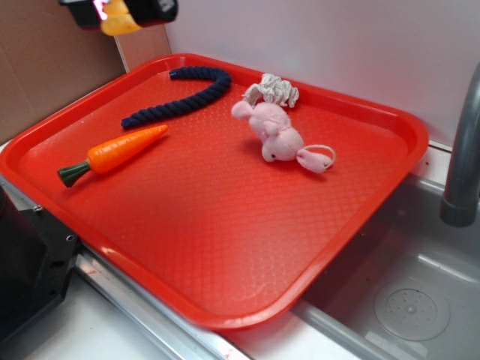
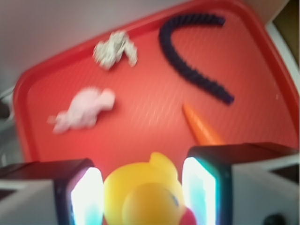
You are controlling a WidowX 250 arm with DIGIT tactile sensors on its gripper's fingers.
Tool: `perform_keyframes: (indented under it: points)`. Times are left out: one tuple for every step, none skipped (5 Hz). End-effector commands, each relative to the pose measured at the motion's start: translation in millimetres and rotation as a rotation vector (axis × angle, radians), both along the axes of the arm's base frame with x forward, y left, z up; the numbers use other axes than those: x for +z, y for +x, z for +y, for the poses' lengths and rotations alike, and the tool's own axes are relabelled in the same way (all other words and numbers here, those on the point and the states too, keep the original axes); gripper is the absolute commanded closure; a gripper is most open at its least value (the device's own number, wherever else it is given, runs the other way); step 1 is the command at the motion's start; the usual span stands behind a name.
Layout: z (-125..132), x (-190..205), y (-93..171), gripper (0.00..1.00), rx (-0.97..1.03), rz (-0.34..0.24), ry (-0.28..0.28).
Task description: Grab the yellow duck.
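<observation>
Gripper: the gripper fills the bottom of the wrist view, its two pale pads pressed on either side of the yellow duck; closed around the duck and holding it.
Duck position: raised clear of the tray, seen in the exterior view at the top left edge, above the tray's far left corner; the red-orange beak shows at its lower right in the wrist view.
Tray: red tray with a textured floor and raised rim, lying partly over the sink.
Sink: grey sink at the right, with a round drain and a grey faucet post beside the tray's right corner.
Carrot: orange toy carrot with a green stem, flat on the left part of the tray, tip towards the rope.
Rope: dark blue rope, curved, just beyond the carrot near the far rim, not touching it.
Plush: pink plush toy near the tray's far side, right of the rope.
Cloth bundle: white knotted bundle touching the far end of the plush, close to the rim.
Wrist view quality: blurred; fine detail unreadable.
</observation>
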State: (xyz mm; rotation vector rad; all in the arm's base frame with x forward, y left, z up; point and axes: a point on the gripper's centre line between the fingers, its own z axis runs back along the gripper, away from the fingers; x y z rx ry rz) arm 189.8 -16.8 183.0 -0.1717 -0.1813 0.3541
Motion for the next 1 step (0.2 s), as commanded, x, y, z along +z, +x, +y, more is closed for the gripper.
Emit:
perform_keyframes:
  points:
    - [28.3,5.0,-8.6,1.0,0.046,0.023,-0.02]
